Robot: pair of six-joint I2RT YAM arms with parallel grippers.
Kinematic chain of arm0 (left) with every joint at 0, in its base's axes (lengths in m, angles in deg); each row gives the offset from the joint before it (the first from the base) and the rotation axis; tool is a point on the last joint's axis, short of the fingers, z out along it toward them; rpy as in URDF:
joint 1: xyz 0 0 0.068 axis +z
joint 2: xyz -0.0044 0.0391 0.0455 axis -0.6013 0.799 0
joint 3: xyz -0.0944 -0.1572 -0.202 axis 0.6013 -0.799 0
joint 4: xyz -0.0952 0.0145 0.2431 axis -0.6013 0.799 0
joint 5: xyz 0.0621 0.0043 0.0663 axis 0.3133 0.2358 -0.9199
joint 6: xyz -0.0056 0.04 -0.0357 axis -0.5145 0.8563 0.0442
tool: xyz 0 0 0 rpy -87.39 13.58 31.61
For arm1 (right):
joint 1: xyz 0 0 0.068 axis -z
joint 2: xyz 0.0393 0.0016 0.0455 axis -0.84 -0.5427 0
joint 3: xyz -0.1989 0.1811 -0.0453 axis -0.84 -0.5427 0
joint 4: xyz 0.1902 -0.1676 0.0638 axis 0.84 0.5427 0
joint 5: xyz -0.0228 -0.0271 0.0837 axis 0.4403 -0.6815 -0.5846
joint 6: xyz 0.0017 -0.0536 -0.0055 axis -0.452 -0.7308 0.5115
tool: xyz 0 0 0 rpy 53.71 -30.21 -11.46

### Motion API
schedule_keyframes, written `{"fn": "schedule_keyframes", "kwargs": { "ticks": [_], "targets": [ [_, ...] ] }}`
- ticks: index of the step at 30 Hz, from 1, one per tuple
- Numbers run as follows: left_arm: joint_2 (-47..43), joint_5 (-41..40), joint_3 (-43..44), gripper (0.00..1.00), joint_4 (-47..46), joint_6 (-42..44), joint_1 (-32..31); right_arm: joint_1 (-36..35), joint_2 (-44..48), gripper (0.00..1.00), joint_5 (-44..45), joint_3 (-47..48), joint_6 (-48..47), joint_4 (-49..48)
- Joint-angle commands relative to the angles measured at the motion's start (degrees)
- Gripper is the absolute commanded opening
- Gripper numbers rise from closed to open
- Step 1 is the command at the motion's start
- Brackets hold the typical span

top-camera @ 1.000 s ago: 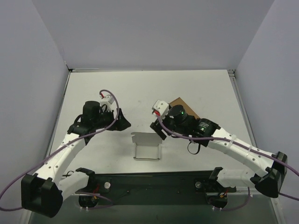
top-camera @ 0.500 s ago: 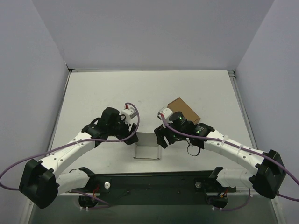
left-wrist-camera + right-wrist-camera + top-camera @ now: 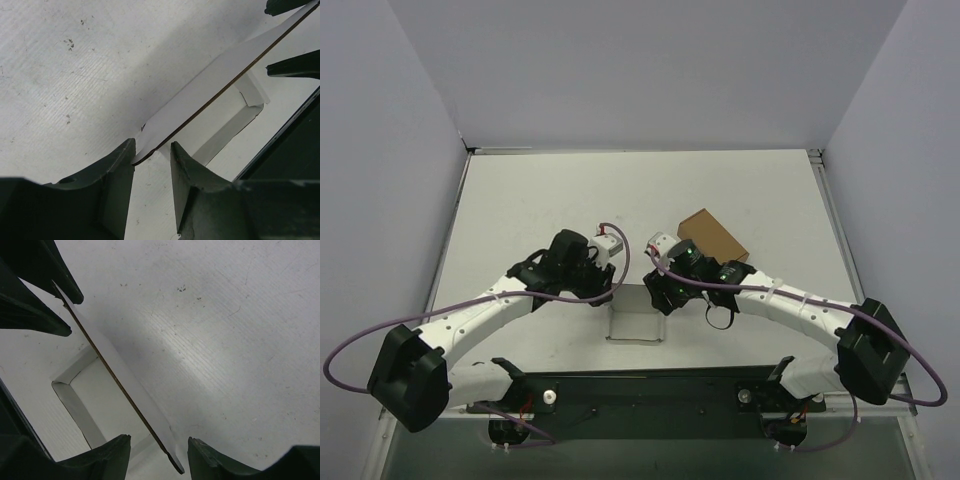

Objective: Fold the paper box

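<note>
The paper box (image 3: 635, 325) lies at the table's near centre as a shallow white tray with its back flap (image 3: 210, 90) standing upright. My left gripper (image 3: 610, 292) is at the flap's left end. In the left wrist view that end sits between the gripper's (image 3: 152, 150) part-open jaws, touching one fingertip (image 3: 127, 150) and clear of the other. My right gripper (image 3: 658, 296) is at the flap's right end. In the right wrist view the flap (image 3: 132, 385) runs between this gripper's (image 3: 159, 442) open jaws, touching neither.
A small closed brown cardboard box (image 3: 712, 235) sits just behind the right arm. The black base rail (image 3: 650, 395) runs along the near edge, close in front of the paper box. Grey walls enclose the white table (image 3: 540, 200) on the left, back and right.
My left gripper has moved inward and down, and my right gripper mostly straight down, to the ends of the box's upright flap. Both pairs of jaws have narrowed, the left more than the right.
</note>
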Motion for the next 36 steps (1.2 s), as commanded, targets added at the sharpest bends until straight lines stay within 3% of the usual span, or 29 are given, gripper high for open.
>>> {"fn": "schedule_keyframes", "kwargs": {
  "ticks": [1, 5, 7, 13, 16, 21, 26, 36],
  "targets": [
    [0.2, -2.9, 2.7, 0.42, 1.1, 1.4, -1.0, 0.4, -1.3, 0.46, -1.1, 2.3, -0.3, -1.4],
    [0.8, -3.8, 2.8, 0.36, 1.7, 1.4, -1.8, 0.4, -2.0, 0.37, -0.9, 2.3, -0.4, -1.3],
    [1.2, -3.8, 2.9, 0.32, 1.8, 1.4, -2.4, 0.4, -2.2, 0.27, -0.8, 2.2, -0.4, -1.3],
    [2.6, -5.0, 3.8, 0.0, 1.9, -1.8, -3.2, -0.3, -2.8, 0.05, 2.1, 2.4, 0.2, -2.3],
    [3.0, -8.5, 4.6, 0.0, 1.3, -6.5, -3.5, -2.9, -3.4, 0.0, 7.0, 2.8, 1.5, -3.7],
    [3.6, -14.7, 5.1, 0.0, -3.8, -14.7, -4.7, -9.1, -5.4, 0.0, 28.3, 4.1, 9.5, -8.5],
    [3.6, -23.0, 2.3, 0.0, -15.2, -20.7, -7.5, -9.4, -8.1, 0.0, 34.3, 3.5, 18.6, -17.5],
    [4.4, -26.2, -9.7, 0.0, -43.9, -23.7, -10.4, -9.0, -10.3, 0.0, 43.8, -1.5, 22.5, -37.8]
  ]
}}
